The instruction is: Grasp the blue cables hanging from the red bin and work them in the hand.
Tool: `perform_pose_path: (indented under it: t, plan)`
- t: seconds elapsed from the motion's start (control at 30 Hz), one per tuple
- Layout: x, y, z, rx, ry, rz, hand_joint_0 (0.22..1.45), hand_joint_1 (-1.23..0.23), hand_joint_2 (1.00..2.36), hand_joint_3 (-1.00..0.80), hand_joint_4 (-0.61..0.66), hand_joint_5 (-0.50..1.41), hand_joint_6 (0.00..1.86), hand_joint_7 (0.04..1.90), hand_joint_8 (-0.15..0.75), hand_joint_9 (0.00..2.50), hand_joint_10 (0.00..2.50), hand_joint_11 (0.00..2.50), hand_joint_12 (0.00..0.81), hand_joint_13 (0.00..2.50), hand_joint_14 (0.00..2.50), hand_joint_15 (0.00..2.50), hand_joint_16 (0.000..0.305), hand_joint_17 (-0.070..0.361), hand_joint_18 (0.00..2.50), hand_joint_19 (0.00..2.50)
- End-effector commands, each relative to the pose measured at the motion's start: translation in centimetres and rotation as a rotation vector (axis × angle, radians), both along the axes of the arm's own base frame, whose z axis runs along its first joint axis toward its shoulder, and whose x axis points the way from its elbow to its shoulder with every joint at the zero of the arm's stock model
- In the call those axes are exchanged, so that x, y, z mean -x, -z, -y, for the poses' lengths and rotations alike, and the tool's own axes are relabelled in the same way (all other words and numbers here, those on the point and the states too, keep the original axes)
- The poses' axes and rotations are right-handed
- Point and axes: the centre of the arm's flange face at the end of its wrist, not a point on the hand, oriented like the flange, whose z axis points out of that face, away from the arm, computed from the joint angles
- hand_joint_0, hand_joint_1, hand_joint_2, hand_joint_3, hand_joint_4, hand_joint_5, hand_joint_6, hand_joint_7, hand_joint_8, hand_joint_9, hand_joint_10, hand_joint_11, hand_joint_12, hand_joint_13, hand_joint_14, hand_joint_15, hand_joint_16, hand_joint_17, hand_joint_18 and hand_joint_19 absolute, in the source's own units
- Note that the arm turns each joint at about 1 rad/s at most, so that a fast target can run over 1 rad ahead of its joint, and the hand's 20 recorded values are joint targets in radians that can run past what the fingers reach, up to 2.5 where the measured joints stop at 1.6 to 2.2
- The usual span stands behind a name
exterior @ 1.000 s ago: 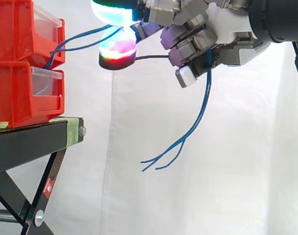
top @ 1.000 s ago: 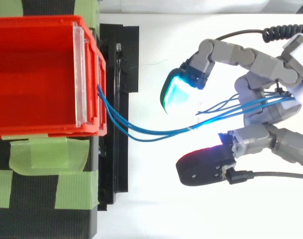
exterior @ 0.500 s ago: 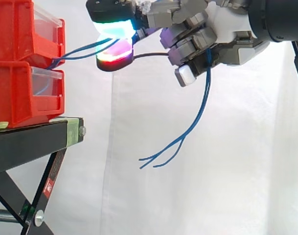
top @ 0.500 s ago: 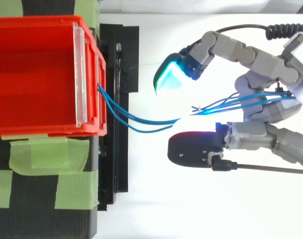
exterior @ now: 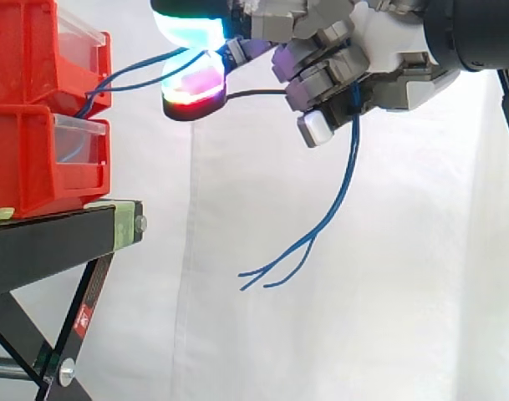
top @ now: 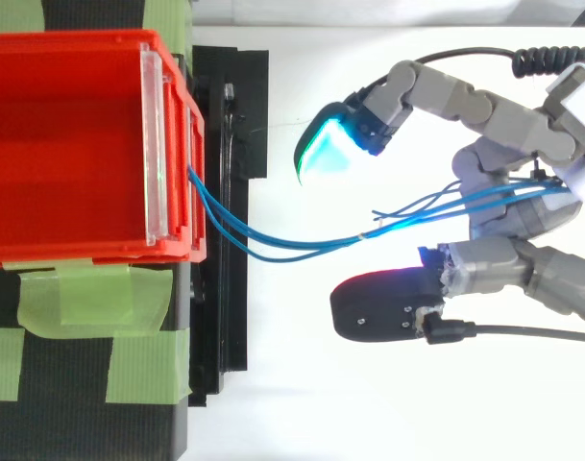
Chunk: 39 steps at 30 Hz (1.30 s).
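Several thin blue cables (top: pixel 273 245) come out of the front of the lower red bin and run right into my hand (top: pixel 523 221). The curled fingers near the palm pinch the cables there. In the side view the cables' loose ends (exterior: pixel 342 184) hang below the hand (exterior: pixel 388 58) and split into separate tips. Two fingers reach out toward the bin, one on each side of the cables. One fingertip glows cyan (top: pixel 326 154); the other is a dark pad lit red (top: pixel 383 307). Neither one touches the bin.
A second red bin (exterior: pixel 37 159) sits on top of the lower one on the black stand (exterior: pixel 53 242). Green tape (top: pixel 90 298) holds the stand's top. A white curtain (exterior: pixel 404 292) hangs behind, with open space below the hand.
The cyan fingertip has swung out away from the cables over the last second. The red-lit pad shifted slightly toward the cables. The cables between bin and hand bow a little less.
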Motion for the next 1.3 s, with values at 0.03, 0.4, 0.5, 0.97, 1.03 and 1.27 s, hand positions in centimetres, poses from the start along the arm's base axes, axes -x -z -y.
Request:
perform_pose_path:
  t: [0.03, 0.4, 0.5, 0.97, 1.03, 1.27]
  plan:
    - [0.0, 0.0, -0.1, 0.007, -0.013, -0.003, 1.01, -0.65, 1.02, -0.63, 0.26, 0.28, 0.01, 1.25, 0.58, 1.71, 2.5, 2.5, 0.706, 2.1, 2.5, 2.15, 0.21, 0.158, 2.5, 0.77]
    - [-0.1, 0.0, -0.1, 0.005, -0.015, -0.001, 1.05, -0.64, 1.02, -0.5, 0.25, 0.26, 0.01, 1.24, 0.58, 1.71, 2.5, 2.5, 0.706, 2.1, 2.5, 2.15, 0.21, 0.158, 2.5, 0.77]
    - [-0.1, 0.0, -0.2, 0.005, -0.016, 0.001, 1.06, -0.63, 1.03, -0.35, 0.24, 0.26, 0.01, 1.24, 0.58, 1.71, 2.5, 2.5, 0.706, 2.1, 2.5, 2.15, 0.21, 0.158, 2.5, 0.77]
    - [0.0, 0.0, -0.9, -0.05, -0.038, 0.04, 1.02, -0.62, 1.01, -0.67, 0.26, 0.26, 0.01, 1.26, 0.58, 1.71, 2.5, 2.5, 0.706, 2.1, 2.5, 2.15, 0.21, 0.158, 2.5, 0.77]
    - [0.0, 0.0, -0.9, -0.051, -0.038, 0.04, 1.01, -0.62, 1.01, -0.72, 0.26, 0.25, 0.01, 1.25, 0.58, 1.71, 2.5, 2.5, 0.706, 2.1, 2.5, 2.15, 0.21, 0.158, 2.5, 0.77]
    - [0.2, 0.1, -1.5, -0.05, -0.046, 0.03, 0.99, -0.62, 1.01, -0.74, 0.26, 0.25, 0.01, 1.25, 0.58, 1.71, 2.5, 2.5, 0.706, 2.1, 2.5, 2.15, 0.21, 0.158, 2.5, 0.77]
